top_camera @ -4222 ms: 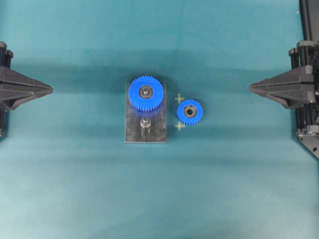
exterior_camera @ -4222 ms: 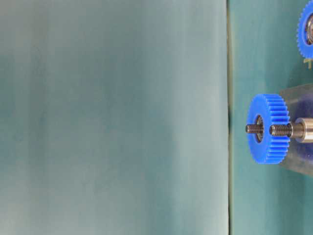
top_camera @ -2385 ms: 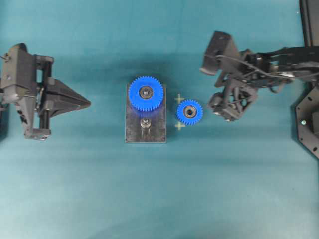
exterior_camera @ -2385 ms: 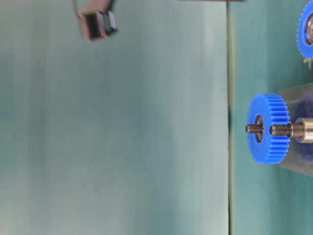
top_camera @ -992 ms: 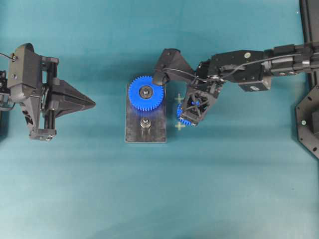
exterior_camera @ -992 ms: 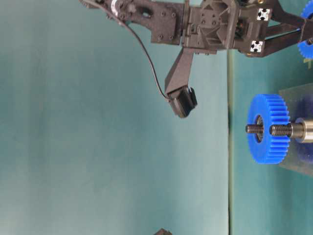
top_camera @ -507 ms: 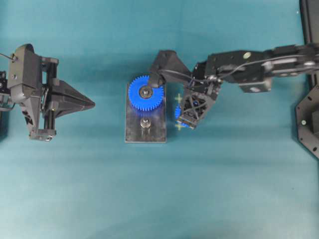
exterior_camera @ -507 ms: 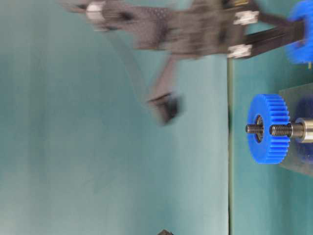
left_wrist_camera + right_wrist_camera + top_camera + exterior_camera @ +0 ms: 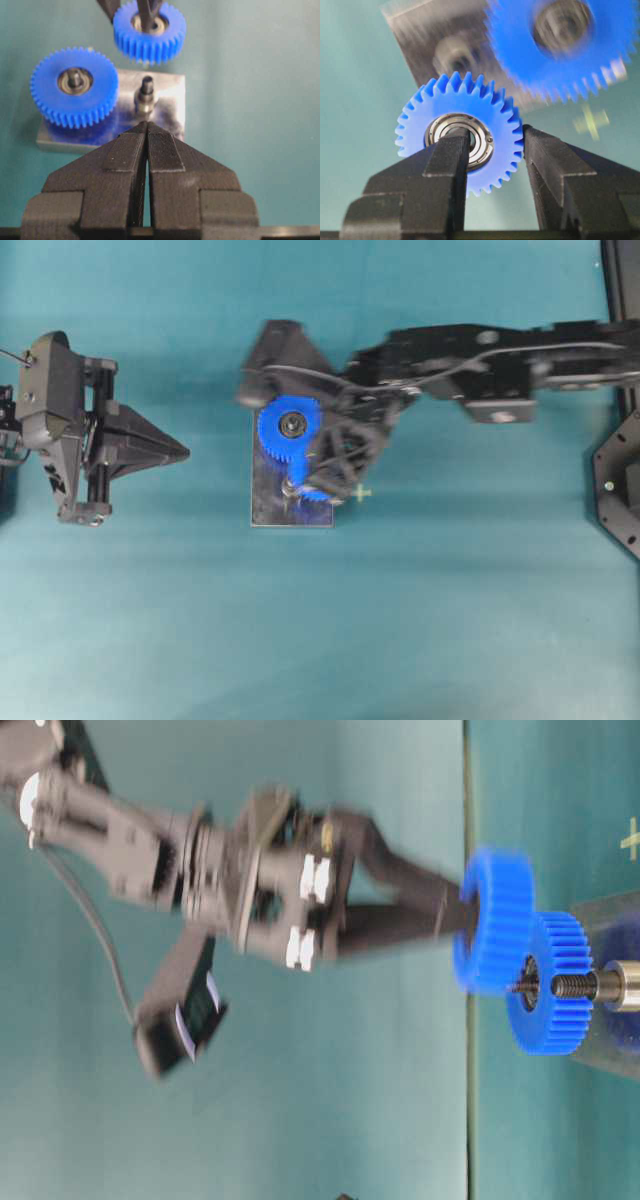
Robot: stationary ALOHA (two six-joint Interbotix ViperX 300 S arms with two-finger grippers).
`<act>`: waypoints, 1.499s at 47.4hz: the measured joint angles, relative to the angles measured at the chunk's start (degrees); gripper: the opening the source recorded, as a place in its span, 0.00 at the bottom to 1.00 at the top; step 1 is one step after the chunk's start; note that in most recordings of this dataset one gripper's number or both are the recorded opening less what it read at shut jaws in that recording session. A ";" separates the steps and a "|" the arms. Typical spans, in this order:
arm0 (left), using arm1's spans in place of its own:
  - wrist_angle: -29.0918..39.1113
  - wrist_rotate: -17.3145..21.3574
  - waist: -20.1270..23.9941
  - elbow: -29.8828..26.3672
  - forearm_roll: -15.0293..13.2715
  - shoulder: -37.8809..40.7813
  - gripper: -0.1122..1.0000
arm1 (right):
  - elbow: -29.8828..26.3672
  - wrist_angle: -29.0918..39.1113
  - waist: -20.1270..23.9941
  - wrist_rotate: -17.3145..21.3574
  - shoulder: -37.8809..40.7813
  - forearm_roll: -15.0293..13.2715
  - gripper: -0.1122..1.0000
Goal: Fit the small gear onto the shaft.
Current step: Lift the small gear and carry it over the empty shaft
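My right gripper (image 9: 494,137) is shut on the small gear (image 9: 460,130), which is bright blue with a silver bearing. One finger (image 9: 445,165) sits in the bearing hole and the other presses the outer teeth. The small gear (image 9: 495,920) hangs in the air over the dark plate (image 9: 170,100), just beside the shaft (image 9: 146,90) and apart from it. From overhead only an edge of the small gear (image 9: 316,495) shows under the arm. My left gripper (image 9: 147,124) is shut and empty, pointing at the plate from the left.
A larger blue gear (image 9: 288,427) sits on its own pin at the plate's far end, close to the shaft. A pale cross mark (image 9: 361,493) lies on the teal mat right of the plate. A dark frame (image 9: 620,490) stands at the right edge.
The right gripper closed on the small gear, lifted it off the mat and carried it left over the plate. The left arm moved down and sideways.
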 measured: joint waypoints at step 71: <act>-0.26 -0.09 -1.14 0.79 0.00 0.00 0.10 | -8.00 6.77 0.35 -0.35 8.44 -0.18 0.58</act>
